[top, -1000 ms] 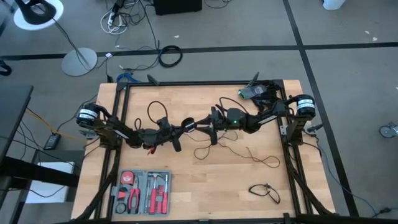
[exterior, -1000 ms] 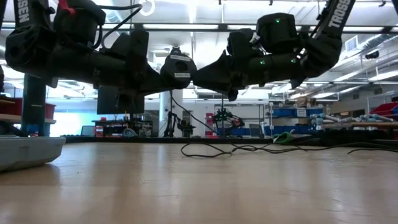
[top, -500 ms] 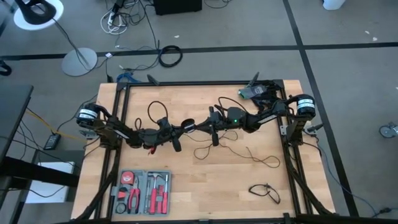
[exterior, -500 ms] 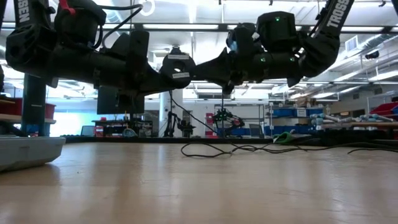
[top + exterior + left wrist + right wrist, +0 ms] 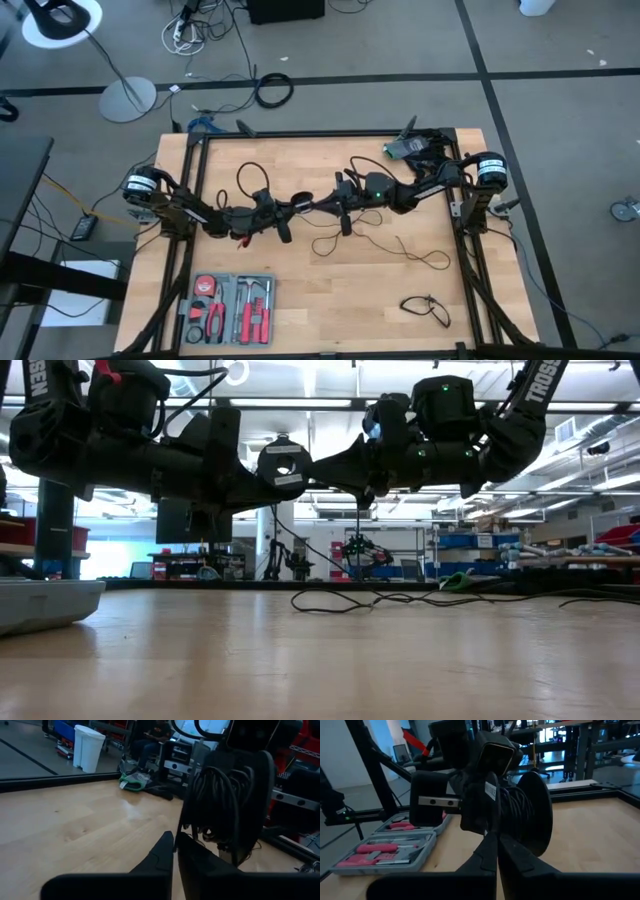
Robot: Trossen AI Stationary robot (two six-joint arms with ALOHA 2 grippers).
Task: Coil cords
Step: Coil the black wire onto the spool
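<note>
- Your left gripper (image 5: 297, 204) hangs mid-table, fingers pressed together on the rim of the spool of thin black cord (image 5: 375, 243).
- Your right gripper (image 5: 322, 203) meets it tip to tip, pinched closed at the spool's rim; the rest of the cord lies loose on the pale wooden table (image 5: 300, 300).
- Red tool tray (image 5: 230, 309) at the near-left; short black cord (image 5: 427, 308) near-right.

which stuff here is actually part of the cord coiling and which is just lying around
In the job:
- long cord, loose on the table, its wound part between the grippers
- left gripper, shut
- right gripper, shut, meeting the left one above the table
- short cord, not yet touched

Just lying about:
- tool kit
- thick cable ring on the floor
- green item at the table's corner
</note>
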